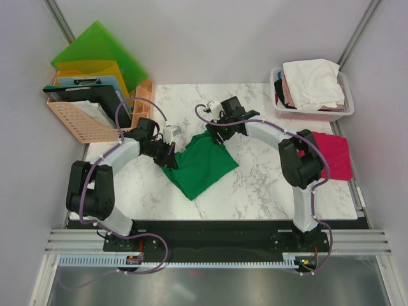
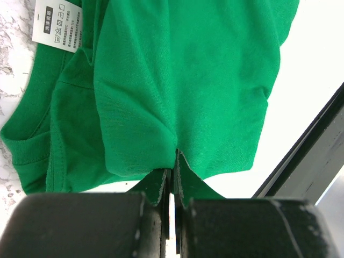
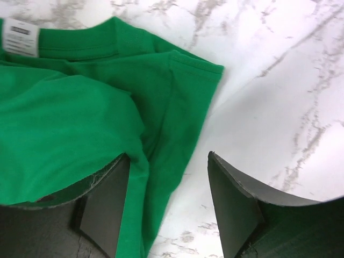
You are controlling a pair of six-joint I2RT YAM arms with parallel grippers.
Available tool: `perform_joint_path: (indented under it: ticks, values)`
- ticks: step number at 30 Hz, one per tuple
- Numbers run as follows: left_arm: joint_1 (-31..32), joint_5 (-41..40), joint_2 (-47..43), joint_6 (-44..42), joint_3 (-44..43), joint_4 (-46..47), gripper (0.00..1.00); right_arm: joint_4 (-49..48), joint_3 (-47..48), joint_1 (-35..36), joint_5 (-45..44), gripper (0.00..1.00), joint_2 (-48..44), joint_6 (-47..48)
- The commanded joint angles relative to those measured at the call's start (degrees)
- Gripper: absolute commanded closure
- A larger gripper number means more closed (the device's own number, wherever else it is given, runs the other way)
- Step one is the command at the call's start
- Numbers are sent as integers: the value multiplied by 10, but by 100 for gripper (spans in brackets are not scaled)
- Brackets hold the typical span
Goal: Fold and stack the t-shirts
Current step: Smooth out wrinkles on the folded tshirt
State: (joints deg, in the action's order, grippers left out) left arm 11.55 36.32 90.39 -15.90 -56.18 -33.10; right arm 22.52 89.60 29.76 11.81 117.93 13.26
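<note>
A white marble-patterned desk (image 1: 268, 185) fills the scene from above, with two black-and-white robot arms bolted at its near edge and reaching in toward the middle. The left arm (image 1: 95, 185) bends in from the left side, and the right arm (image 1: 299, 166) curves across from the right.

Between them, left of the desk's centre, a green t-shirt (image 1: 203, 164) lies partly folded in a rough diamond, its layers doubled over one another. At the far left corner stands an orange rack (image 1: 76, 118) holding folders, among them a bright green folder (image 1: 95, 48) that leans against the wall. At the far right corner a white basket (image 1: 347, 109) holds a heap of t-shirts, with a white t-shirt (image 1: 312, 83) on top and pale pink cloth showing beneath it. A magenta t-shirt (image 1: 338, 156) lies flat at the desk's right edge, partly hidden behind the right arm.

The left hand (image 2: 172, 164) is pinched tight on a fold at the green t-shirt's left corner. Cloth is bunched between its closed jaws, and the fabric rises slightly from the marble.

The right hand (image 3: 167, 156) sits at the shirt's far corner with its jaws spread wide and gripping nothing. One finger is at the edge of the cloth by a sleeve hem, and the other is over bare marble.

A white care label (image 2: 56, 24) shows near the collar in the left wrist view. A small white neck label (image 3: 20, 36) shows in the right wrist view.
</note>
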Motion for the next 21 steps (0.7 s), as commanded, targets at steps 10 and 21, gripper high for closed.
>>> perform_joint_path:
  ticks: [10, 21]
  values:
    - [-1, 10, 4, -13, -2, -6, 98, 17, 49, 2, 190, 42, 23, -35]
    - [-1, 4, 8, -16, -4, -6, 98, 82, 23, 37, 292, 100, -18, -24]
